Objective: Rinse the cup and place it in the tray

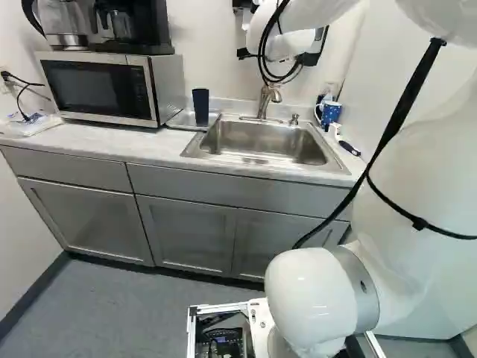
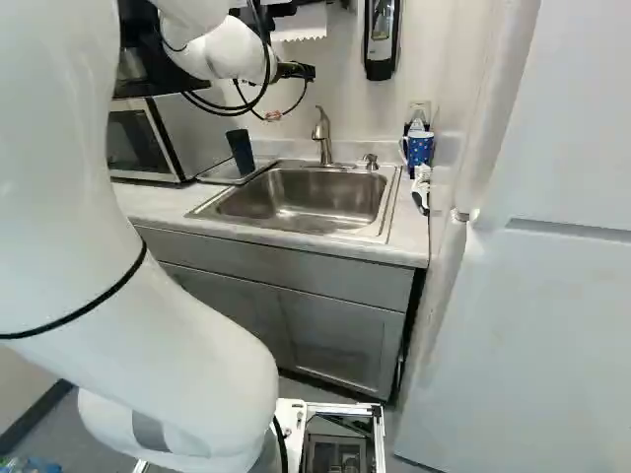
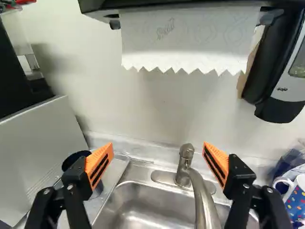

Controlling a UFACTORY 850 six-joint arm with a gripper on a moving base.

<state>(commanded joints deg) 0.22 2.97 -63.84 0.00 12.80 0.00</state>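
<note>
Beside the sink, on the microwave's side, the dark blue cup stands on the tray, ungripped; in the wrist view it is partly hidden by one finger. The tray lies on the counter, between the sink and the microwave, on which a coffee maker sits. The gripper is released, its two fingers spread wide with nothing held between the orange pads, and the faucet shows between and ahead of them. It rises behind the basin, with a small metal knob next to it. At the sink's other side, a blue mug with spots stands near the wall, a brush lying close by. Ahead of the gripper, a paper towel with a jagged edge hangs down the wall, and a soap dispenser is mounted beside it. Grey cabinets run beneath the counter.
</note>
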